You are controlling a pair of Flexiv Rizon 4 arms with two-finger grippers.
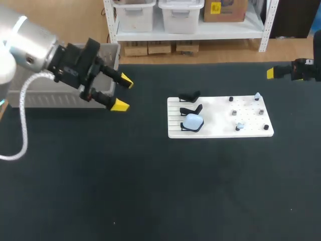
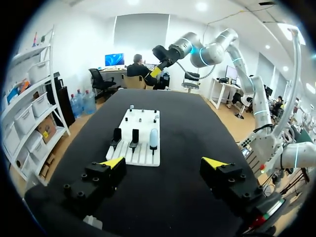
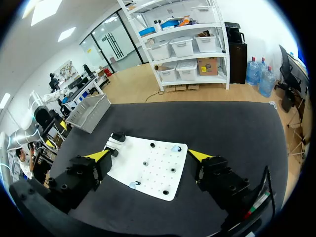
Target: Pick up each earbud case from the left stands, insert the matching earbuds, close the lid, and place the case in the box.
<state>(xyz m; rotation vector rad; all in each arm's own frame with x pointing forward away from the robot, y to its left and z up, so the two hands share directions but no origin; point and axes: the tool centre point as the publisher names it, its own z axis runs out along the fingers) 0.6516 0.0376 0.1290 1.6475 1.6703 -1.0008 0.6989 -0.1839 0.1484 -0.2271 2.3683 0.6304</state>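
Earbud case on the white board, straight ahead of the left jaws.
Both left and right jaws are spread and empty; the left pair looks nearer.

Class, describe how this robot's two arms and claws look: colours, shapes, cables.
Left arm: rounded silver-grey metal links, with a white braided cable looping beneath. Right arm: the same silver tubes, ringed with cyan light at the joints. Left claw and right claw: blocky black bodies studded with bolts, each with two fingers ending in wedge-shaped bright yellow tips.
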